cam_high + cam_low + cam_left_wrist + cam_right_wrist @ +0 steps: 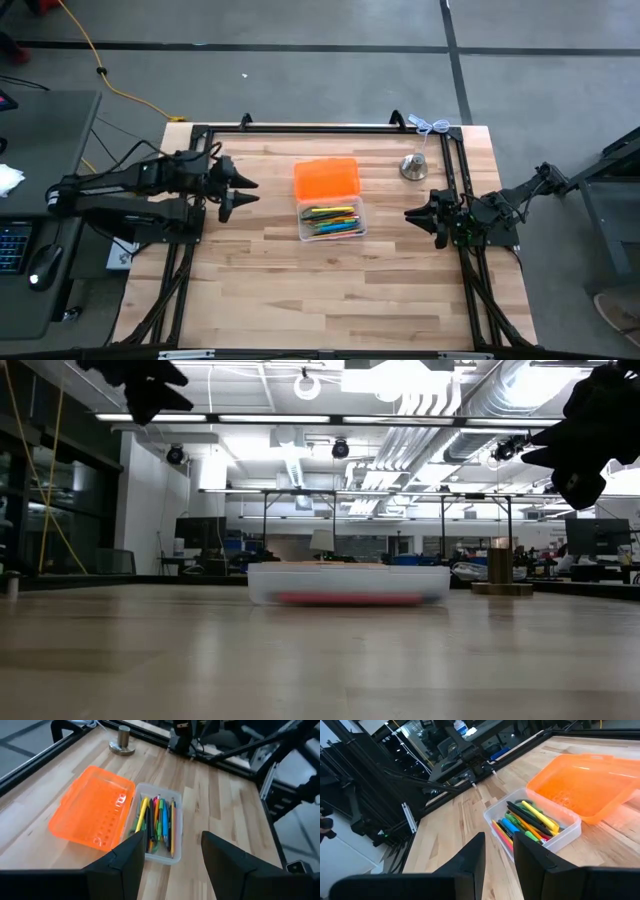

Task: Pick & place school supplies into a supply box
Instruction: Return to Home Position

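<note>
The supply box (pixel 331 221), clear plastic, sits mid-table on its base. Its orange hinged lid (pixel 326 179) is swung open and lies on the wood at the box's far side. Inside lie the school supplies (pixel 157 822): yellow, green, blue, pink and black pens and pencils, side by side along the box. My left gripper (pixel 252 191) hovers open over the table left of the box, pointing toward it, with nothing between its fingers. My right gripper (pixel 408 213) is raised at the right of the box, its fingers slightly apart and empty.
A silver metal cylinder on a round base stands at the far right, behind my right gripper. A black frame (pixel 320 128) runs along the table's far and side edges. Bare wood (pixel 330 290) stretches from the box to the near edge.
</note>
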`<action>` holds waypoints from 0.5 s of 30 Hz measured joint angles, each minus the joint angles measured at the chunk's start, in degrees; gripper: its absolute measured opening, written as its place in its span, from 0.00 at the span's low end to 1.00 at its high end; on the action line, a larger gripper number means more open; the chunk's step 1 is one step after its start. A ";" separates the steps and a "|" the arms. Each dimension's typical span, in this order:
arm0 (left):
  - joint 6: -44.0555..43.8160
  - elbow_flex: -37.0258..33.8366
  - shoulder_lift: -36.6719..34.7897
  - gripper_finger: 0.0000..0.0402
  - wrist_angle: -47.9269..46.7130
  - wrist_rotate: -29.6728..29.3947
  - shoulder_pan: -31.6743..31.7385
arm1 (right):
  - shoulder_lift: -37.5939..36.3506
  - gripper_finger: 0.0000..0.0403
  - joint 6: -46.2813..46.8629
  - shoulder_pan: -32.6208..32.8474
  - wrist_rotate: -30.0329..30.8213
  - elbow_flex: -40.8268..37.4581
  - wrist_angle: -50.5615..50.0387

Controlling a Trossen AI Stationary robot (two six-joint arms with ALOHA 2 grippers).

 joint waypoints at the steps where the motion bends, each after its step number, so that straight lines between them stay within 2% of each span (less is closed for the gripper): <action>1: -0.33 -1.34 -1.31 0.56 0.65 0.00 0.00 | 0.00 0.19 -0.01 0.00 0.05 0.00 0.01; 8: -2.84 -9.11 -7.94 0.56 2.56 -2.59 0.00 | 0.00 0.19 -0.12 0.00 2.59 0.00 -0.01; 15: -4.26 -16.16 -12.79 0.56 8.01 -2.57 0.00 | -0.02 0.19 -0.24 -0.02 2.84 0.00 -0.01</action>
